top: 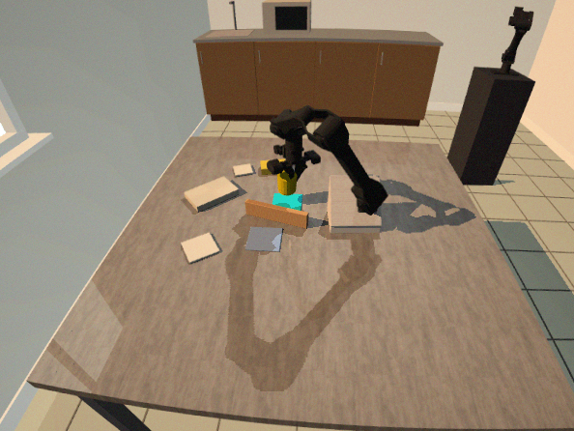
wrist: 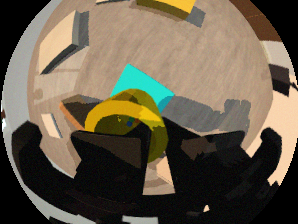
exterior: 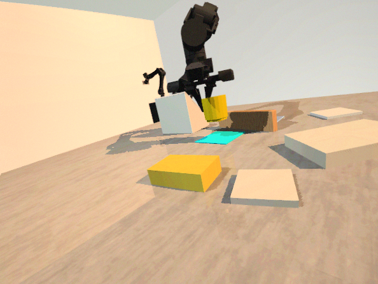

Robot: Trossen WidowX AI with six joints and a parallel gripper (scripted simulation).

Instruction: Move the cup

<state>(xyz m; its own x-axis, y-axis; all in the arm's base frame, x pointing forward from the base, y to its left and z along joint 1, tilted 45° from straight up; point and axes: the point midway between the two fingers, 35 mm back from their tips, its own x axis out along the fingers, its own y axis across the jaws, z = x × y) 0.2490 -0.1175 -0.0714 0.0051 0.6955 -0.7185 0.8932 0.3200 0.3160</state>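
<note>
While our gripper (exterior: 203,95) clenches the cup (exterior: 215,107) by its rim, we hold it upright just above the cyan pad (exterior: 220,137). The grey pad (top: 264,239) lies beyond the orange block (top: 276,213).

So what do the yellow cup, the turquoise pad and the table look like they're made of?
Cup: plain matte yellow, possibly plastic; even colour, no shine. Turquoise pad: thin, flat and uniform, maybe foam or rubber sheet, hard to tell. Table: wood-look top with streaky brown grain and a faint sheen near one corner, perhaps laminate.
</note>
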